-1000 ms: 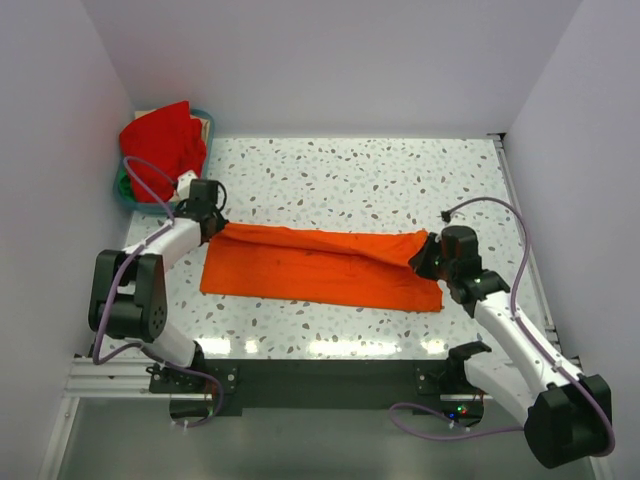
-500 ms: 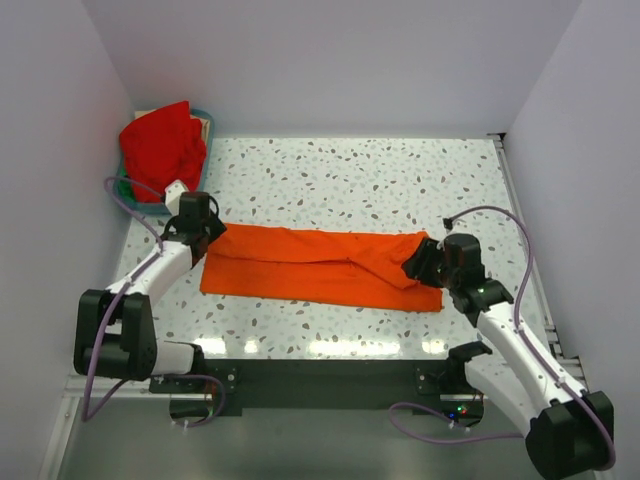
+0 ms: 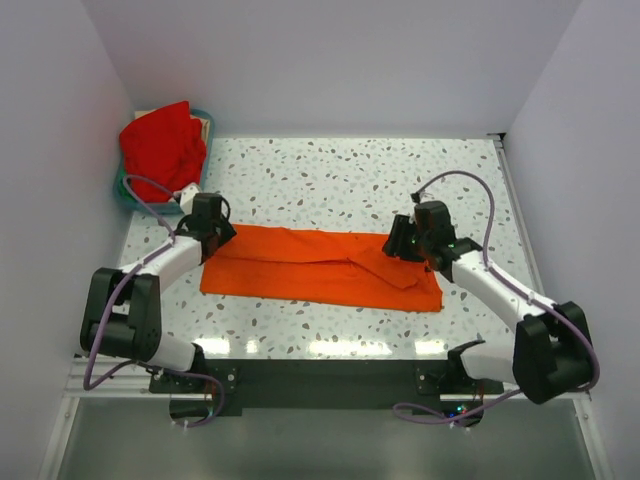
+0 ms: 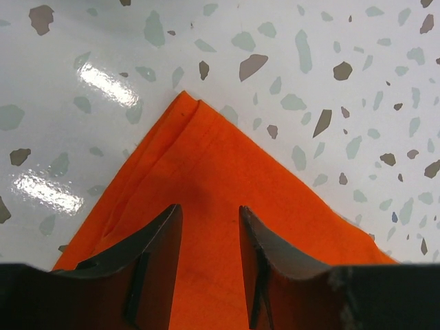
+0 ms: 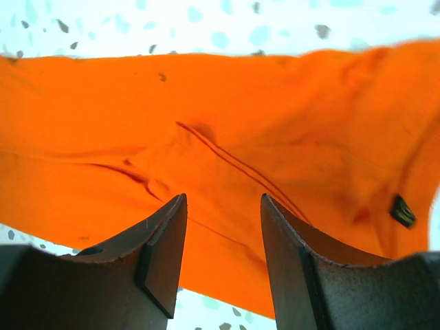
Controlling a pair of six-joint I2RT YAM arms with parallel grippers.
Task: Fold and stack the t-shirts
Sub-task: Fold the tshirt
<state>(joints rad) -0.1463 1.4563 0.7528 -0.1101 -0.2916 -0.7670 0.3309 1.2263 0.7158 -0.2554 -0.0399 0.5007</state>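
Observation:
An orange t-shirt (image 3: 320, 265) lies folded into a long flat band across the middle of the speckled table (image 3: 350, 170). My left gripper (image 3: 212, 226) hovers open over its far left corner (image 4: 192, 130), nothing between the fingers (image 4: 155, 240). My right gripper (image 3: 400, 240) stands open above the shirt's right part (image 5: 227, 158), where a seam and a small dark label (image 5: 402, 210) show. Both sets of jaws are spread with only cloth beneath them.
A teal basket (image 3: 125, 190) at the far left corner holds a heap of red cloth (image 3: 160, 145). White walls close in the table on three sides. The arm bases sit on a dark rail (image 3: 320, 375) at the near edge.
Both grippers have opened and let go of the orange shirt, which now lies flat. The right gripper has moved up and left, from the shirt's right end to over its far edge.

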